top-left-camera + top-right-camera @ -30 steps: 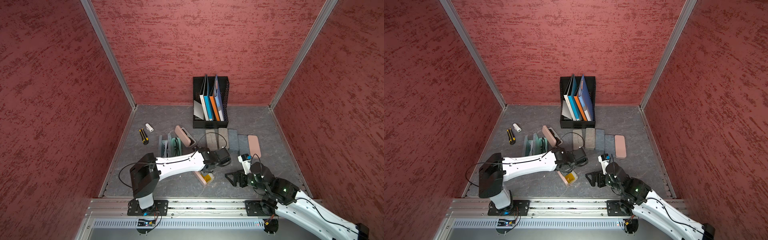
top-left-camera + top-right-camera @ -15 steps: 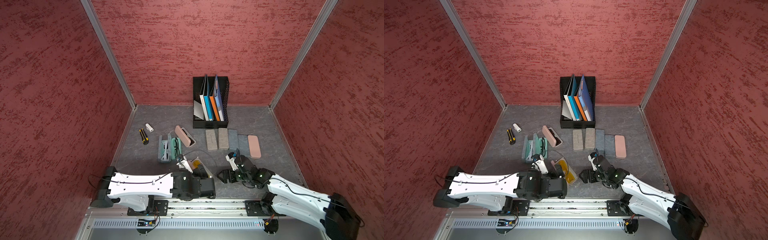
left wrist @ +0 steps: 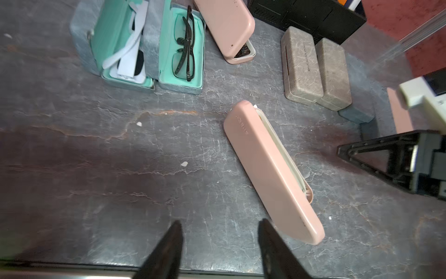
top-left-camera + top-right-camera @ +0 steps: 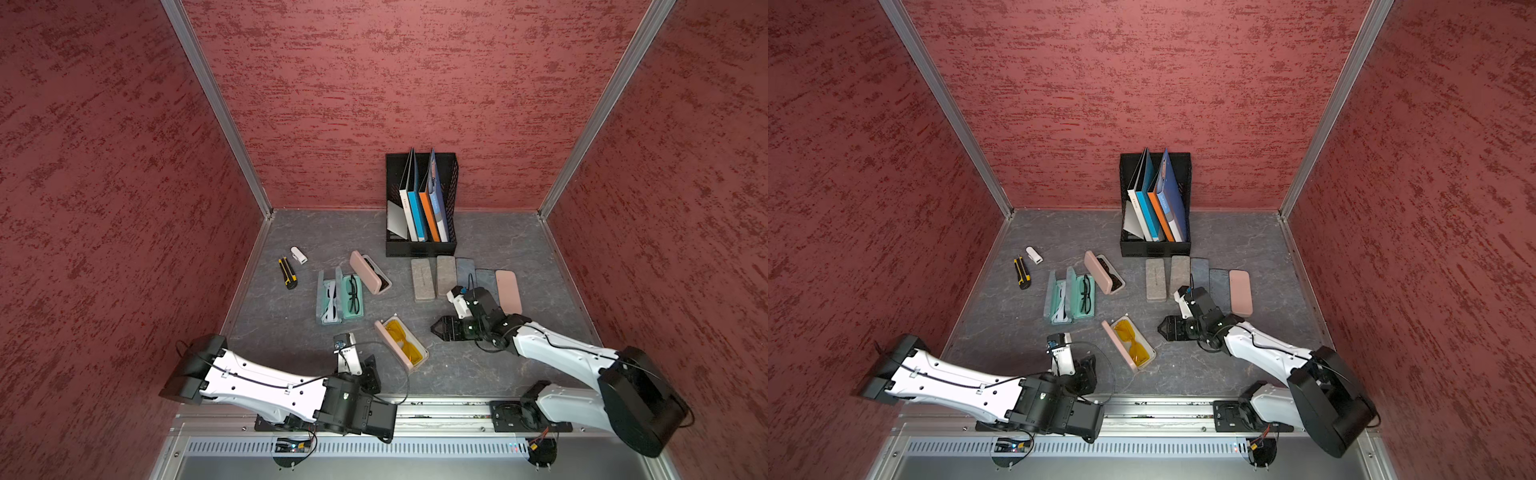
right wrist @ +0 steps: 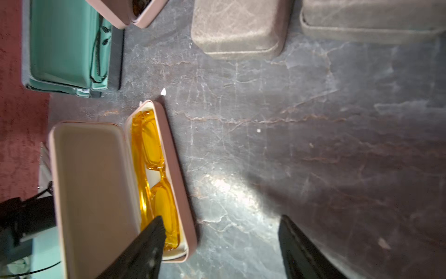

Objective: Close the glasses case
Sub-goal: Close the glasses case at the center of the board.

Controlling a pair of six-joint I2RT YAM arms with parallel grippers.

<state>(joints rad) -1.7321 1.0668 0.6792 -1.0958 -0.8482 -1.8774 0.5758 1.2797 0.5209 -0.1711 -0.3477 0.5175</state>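
We are getting ready to shut the pink glasses case (image 4: pixel 401 347), which lies open near the front of the table (image 4: pixel 291 332), between our left gripper (image 3: pixel 220 223) and right gripper (image 5: pixel 221 217), with yellow glasses (image 5: pixel 154 174) inside and its lid (image 5: pixel 91 193) standing up. Both grippers have jaws apart and hold nothing (neither touches the case). Next, we think, one should push the lid down until it shuts.
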